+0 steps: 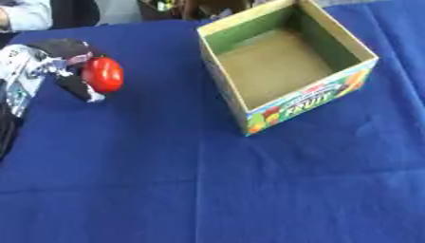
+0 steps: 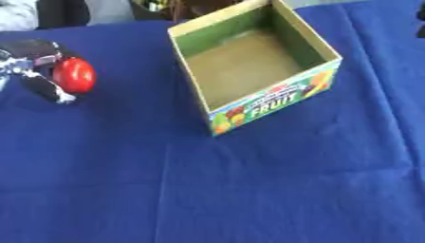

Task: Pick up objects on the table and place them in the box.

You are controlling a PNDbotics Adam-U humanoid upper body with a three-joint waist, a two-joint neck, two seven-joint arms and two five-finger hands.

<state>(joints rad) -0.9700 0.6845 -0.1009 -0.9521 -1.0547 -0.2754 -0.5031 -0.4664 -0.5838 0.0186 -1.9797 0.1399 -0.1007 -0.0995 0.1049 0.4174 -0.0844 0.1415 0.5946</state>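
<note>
While the left hand [image 1: 62, 71] curled around a red object [image 1: 103, 74], apparently resting on the blue cloth [image 1: 207, 190], transport was still to come: carrying it rightward above the open box [image 1: 249, 102].

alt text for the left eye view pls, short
The robot's left hand grips a red round object at the left of a blue tablecloth. To its right stands an open, empty cardboard box with FRUIT printed on its side.
</note>
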